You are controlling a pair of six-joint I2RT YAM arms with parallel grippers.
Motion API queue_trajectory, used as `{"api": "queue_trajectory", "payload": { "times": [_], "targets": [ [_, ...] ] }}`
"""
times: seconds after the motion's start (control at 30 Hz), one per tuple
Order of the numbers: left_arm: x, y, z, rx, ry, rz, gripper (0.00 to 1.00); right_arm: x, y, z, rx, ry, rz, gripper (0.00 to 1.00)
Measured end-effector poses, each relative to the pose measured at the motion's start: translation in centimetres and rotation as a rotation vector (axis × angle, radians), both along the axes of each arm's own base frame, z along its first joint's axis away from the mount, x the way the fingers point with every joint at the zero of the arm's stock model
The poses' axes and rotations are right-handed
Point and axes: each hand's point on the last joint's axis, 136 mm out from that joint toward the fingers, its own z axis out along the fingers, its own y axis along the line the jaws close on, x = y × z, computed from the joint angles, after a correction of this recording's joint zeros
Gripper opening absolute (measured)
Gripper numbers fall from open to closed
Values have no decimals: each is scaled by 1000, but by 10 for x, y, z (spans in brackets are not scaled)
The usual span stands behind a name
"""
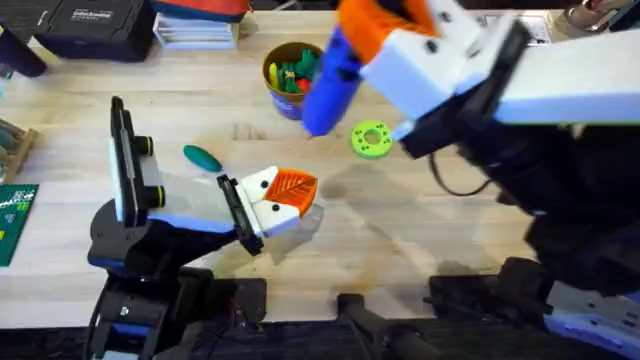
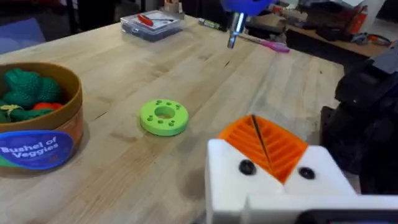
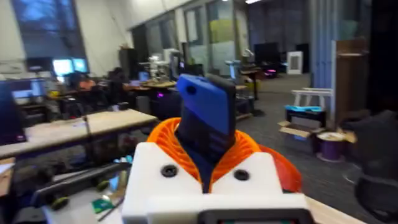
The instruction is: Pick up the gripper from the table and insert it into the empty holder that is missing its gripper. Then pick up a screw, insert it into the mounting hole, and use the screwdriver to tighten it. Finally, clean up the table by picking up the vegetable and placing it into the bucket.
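Right gripper [image 1: 385, 45] clamps the screwdriver [image 1: 328, 85] aloft; left gripper [image 1: 290, 195] rests low, pads pressed together.

The right jaws are closed on the blue screwdriver's body, the orange pads hugging it on both sides in the right wrist view, with the tool raised above the table [image 1: 420, 250] near its far edge. In the left wrist view its metal tip [image 2: 233, 34] hangs over bare wood, touching nothing. The left jaws are closed on nothing, the orange ribbed pads meeting face to face just over the middle of the table. The vegetable [image 1: 202, 157] lies flat beside the left gripper, toward the left edge. The bucket [image 1: 290, 75] stands near the far edge, just beside the screwdriver, with a lime-green ring [image 1: 372, 140] near it.
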Motion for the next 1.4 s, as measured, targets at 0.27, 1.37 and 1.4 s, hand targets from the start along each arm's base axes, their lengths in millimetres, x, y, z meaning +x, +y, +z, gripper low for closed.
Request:
{"api": "queue_trajectory", "payload": {
  "times": [0.27,1.37,1.4],
  "targets": [
    [0,0,0,0,0,0,4,-18,44,-12,-9,-24,158,24],
    [0,0,0,0,0,0,4,-27,71,-35,-65,-3,262,24],
    [0,0,0,0,0,0,4,-27,71,-35,-65,-3,262,24]
  ]
}}
